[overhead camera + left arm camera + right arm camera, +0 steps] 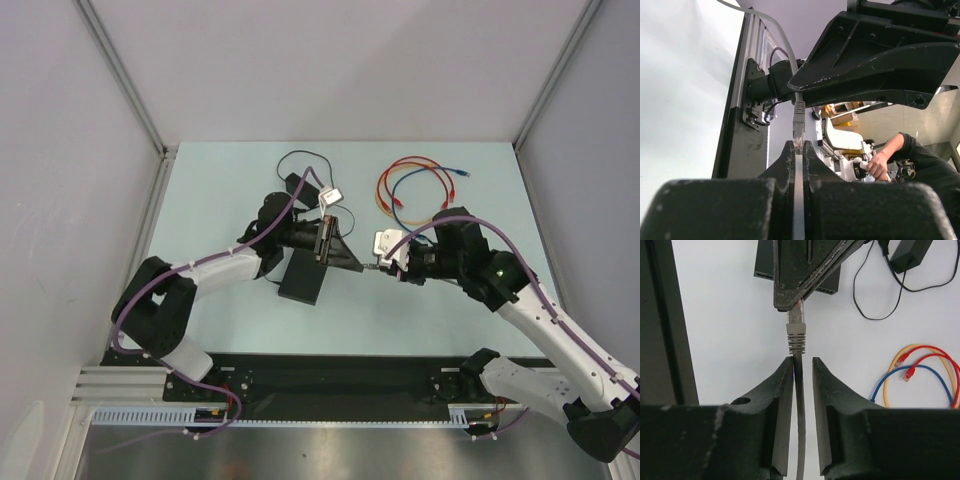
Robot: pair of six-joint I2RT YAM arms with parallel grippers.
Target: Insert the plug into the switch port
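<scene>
The grey plug (796,335), with a clear tip and a ribbed boot, hangs in the air between my two grippers. My left gripper (796,144) is shut on the plug's clear tip (798,135); it also shows in the top view (362,267). My right gripper (802,360) has its jaws apart, with the grey cable (800,415) running between them against the left finger. It meets the left gripper tip to tip in the top view (381,268). The flat black switch box (303,277) lies under the left arm. Its port edge (762,275) faces the right wrist camera.
A small black power adapter (297,185) with a thin cord lies at the back. Red, orange and blue patch cables (415,180) are coiled at the back right, also in the right wrist view (920,370). Side walls enclose the table.
</scene>
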